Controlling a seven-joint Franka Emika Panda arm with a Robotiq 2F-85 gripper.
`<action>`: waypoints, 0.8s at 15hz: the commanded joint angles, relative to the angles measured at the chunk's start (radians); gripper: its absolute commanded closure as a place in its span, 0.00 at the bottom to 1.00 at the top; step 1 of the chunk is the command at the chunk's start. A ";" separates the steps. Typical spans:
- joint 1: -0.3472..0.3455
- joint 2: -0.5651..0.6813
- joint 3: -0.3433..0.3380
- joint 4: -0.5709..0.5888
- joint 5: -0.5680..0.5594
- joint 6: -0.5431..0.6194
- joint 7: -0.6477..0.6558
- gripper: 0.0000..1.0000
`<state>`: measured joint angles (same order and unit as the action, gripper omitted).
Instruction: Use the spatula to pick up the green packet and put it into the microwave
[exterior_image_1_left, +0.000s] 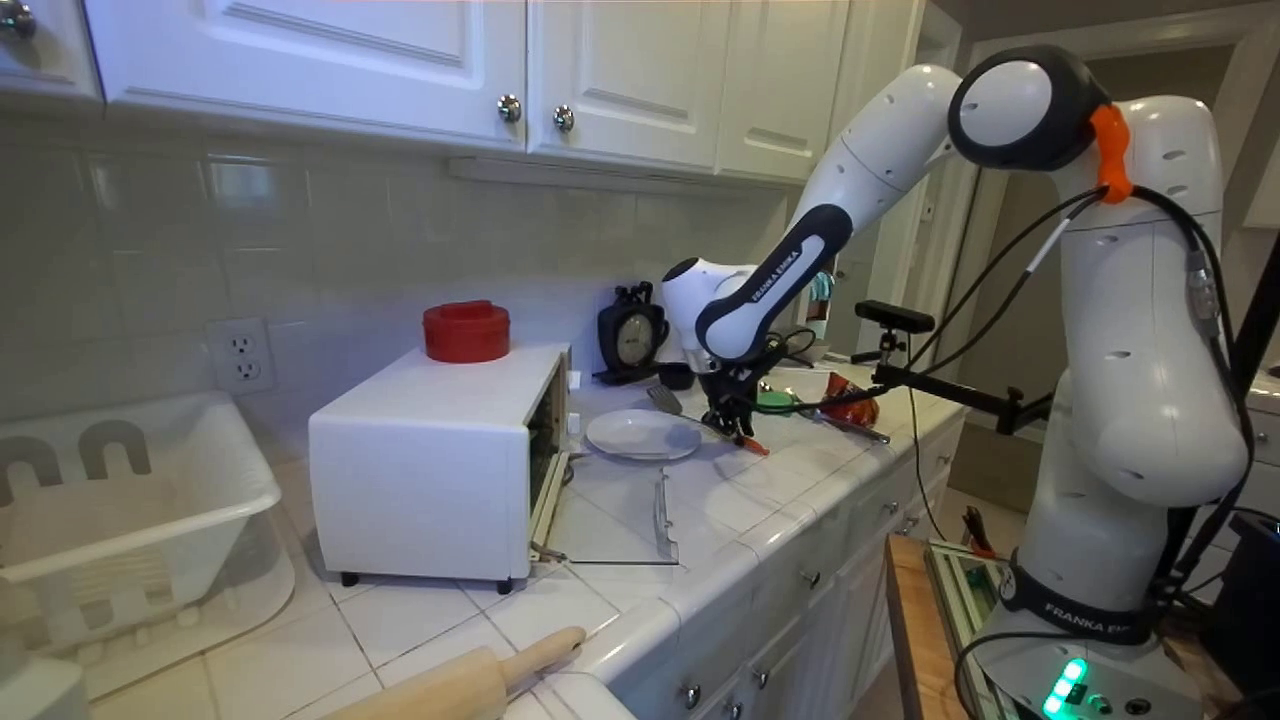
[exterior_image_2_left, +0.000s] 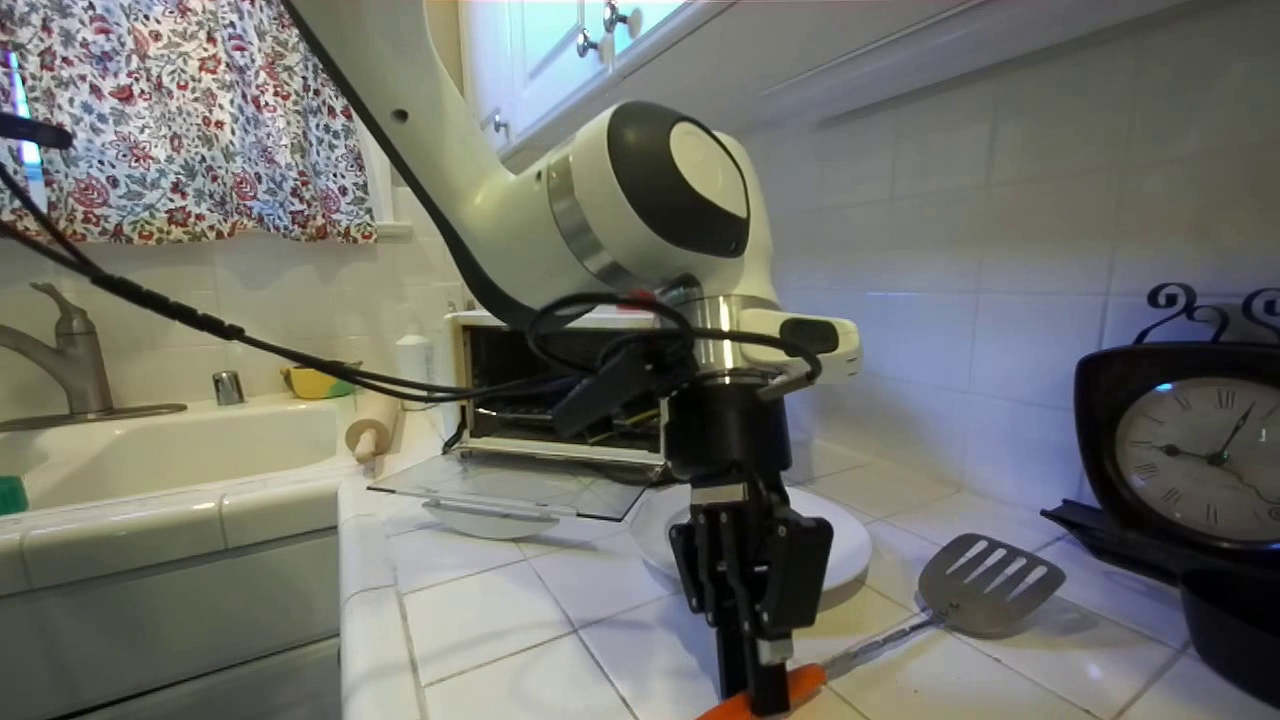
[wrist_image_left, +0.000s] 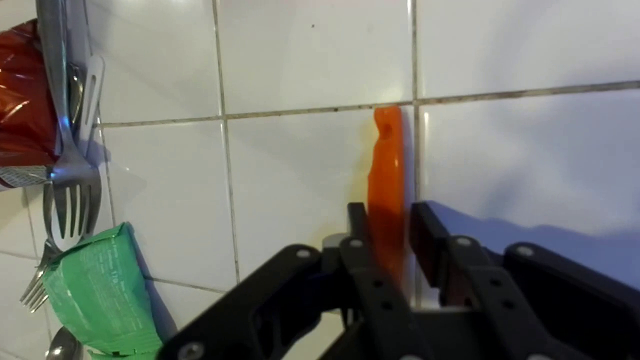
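Presently the gripper (wrist_image_left: 390, 215), parted narrowly, straddles the spatula (wrist_image_left: 387, 172) at its orange handle, long axis running between the fingers (wrist_image_left: 428, 227), so closing should pinch it crosswise.

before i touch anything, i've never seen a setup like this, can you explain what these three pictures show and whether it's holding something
The white machine is a robot arm; the black pincer at its end is the gripper. Two pictures come from cameras outside the robot; the close-up comes from one on its wrist, looking down at the tiled counter. On the counter you can see a spatula with an orange handle, a green packet, forks, a red bag and a plate. The white box is the microwave, its glass door folded down. The gripper straddles the spatula's handle, but hasn't clamped it. The blade seems to rest on the counter; the packet isn't on it yet.
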<state>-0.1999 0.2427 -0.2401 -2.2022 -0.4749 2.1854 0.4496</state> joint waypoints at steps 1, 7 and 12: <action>0.020 0.036 -0.016 0.042 0.007 0.016 0.009 0.42; 0.069 -0.082 -0.008 0.013 -0.063 -0.021 -0.005 0.01; 0.078 -0.220 0.024 -0.070 -0.089 0.098 -0.059 0.00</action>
<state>-0.1205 0.1295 -0.2297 -2.1853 -0.5440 2.2112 0.4213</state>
